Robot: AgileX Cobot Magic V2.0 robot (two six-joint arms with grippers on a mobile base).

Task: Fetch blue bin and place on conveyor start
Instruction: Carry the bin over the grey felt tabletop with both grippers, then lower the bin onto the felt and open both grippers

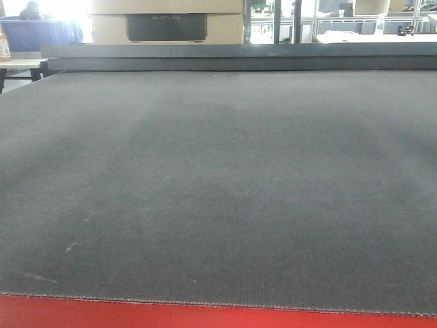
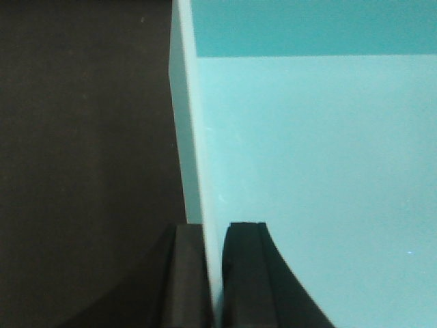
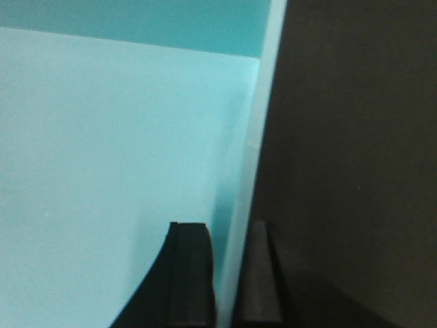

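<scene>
Black fingers [image 2: 183, 280] of the left gripper [image 2: 213, 280] rise from the bottom edge of the left wrist view. They are clenched on a thin upright wall of the blue bin [image 2: 307, 171], one finger outside it and one inside. From that grasp the pale wall runs up toward the top of the frame. The bin's smooth turquoise floor fills the right side, and a darker far wall forms a band along the top. Left of the wall lies a dark grey surface [image 2: 82, 171].

The right wrist view mirrors this. The right gripper [image 3: 225, 280] is clamped on the opposite wall at bottom centre, with its fingers [image 3: 191, 273] pressed to either face of it. The bin's floor [image 3: 102, 171] spreads across the left side and dark grey surface [image 3: 355, 171] lies on the right. Whether the bin rests on that surface or hangs above it cannot be told.

From the front camera, the conveyor start [image 1: 218, 191] fills nearly the whole frame as a woven grey belt with a red front edge [image 1: 205, 320] at the bottom. Beyond it, a cardboard box [image 1: 167, 20] sits at top centre and a dark blue bin [image 1: 34, 34] at upper left.
</scene>
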